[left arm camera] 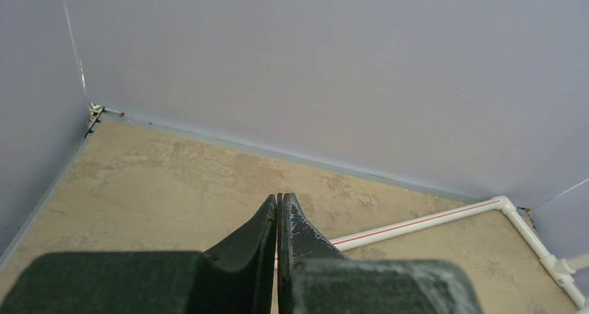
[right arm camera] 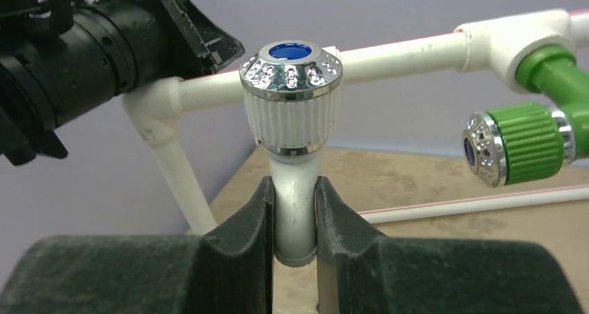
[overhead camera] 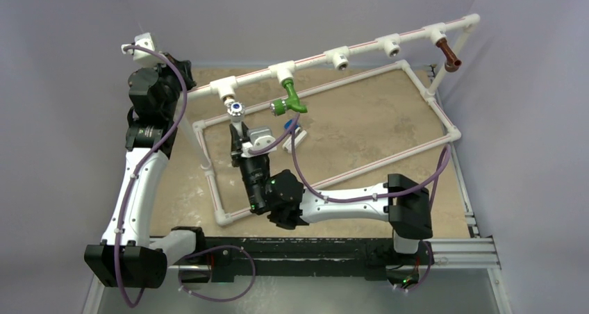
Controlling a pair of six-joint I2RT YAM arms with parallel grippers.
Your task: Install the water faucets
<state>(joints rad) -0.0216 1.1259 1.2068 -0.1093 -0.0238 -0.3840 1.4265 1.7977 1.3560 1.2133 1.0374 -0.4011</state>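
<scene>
My right gripper is shut on the spout of the white faucet, with its silvery blue-capped knob up. It holds the faucet just below the leftmost tee of the raised rail; whether they are joined is hidden. The green faucet hangs from the second tee. The brown faucet hangs at the rail's right end. My left gripper is shut and empty, up by the rail's left end.
The white pipe frame lies on the tan table, with two bare tees on the rail. A small blue-and-white block lies inside the frame. Grey walls close off the back and sides.
</scene>
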